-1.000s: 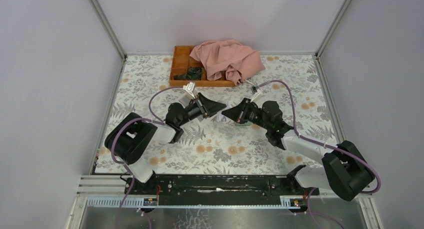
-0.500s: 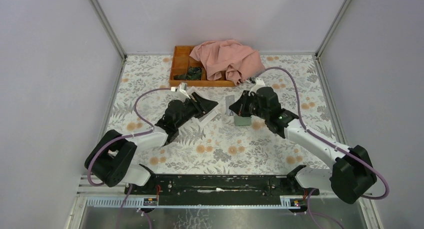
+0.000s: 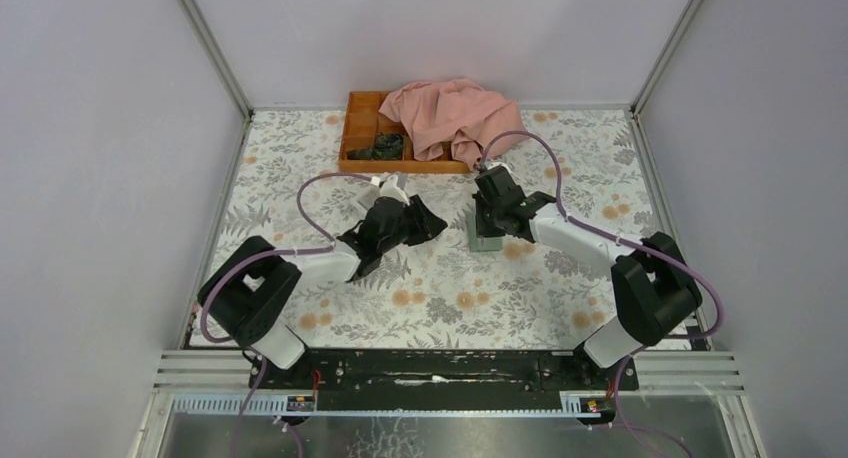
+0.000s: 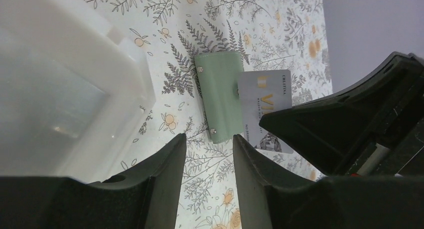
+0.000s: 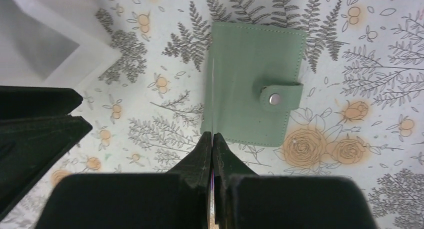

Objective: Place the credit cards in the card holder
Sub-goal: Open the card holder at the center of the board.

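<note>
Now the right end effector (image 5: 212,139) is pinching a card (image 4: 267,96) on edge, with the shut card holder (image 5: 250,84) lying just under it. The left end effector (image 4: 209,141) is hanging open.

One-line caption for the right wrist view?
Right gripper, shut on a credit card seen edge-on, hovers over the closed card holder.

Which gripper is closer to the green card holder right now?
Right. The right gripper, shut on a credit card, hangs right at the closed card holder's edge. The left gripper, open and empty, sits off to its left by the white box.
</note>
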Tool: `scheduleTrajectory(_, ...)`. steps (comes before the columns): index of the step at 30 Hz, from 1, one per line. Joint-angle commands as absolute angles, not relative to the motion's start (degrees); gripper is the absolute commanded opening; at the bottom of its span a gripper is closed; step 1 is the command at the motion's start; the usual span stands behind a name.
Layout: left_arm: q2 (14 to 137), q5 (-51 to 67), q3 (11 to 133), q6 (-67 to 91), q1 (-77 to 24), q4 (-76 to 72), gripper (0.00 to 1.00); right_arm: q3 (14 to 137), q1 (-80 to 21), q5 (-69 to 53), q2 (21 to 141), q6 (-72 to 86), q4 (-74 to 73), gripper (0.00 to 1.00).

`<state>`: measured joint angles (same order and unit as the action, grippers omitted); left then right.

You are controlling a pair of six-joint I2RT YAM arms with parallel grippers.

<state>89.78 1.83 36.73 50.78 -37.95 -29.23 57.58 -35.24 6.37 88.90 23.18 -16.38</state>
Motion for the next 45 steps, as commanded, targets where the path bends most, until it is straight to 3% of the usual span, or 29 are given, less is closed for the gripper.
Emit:
scheduleTrajectory(1,93.0,-0.5,40.9,47.0,-39.2,-26.2,0.46,63.0,-36.2,12.1,91.5,20.1,-20.6,0.00)
scheduleTrajectory(17,101.5,-0.9,48.9,44.0,-41.9,-21.0,0.45,69.6,-36.3,16.6,99.8,18.6,-26.9,0.00)
scheduleTrajectory(45,104.6,-2.1,50.5,43.1,-43.4,-18.9,0.44,68.9,-34.4,22.6,97.5,17.9,-29.0,0.00)
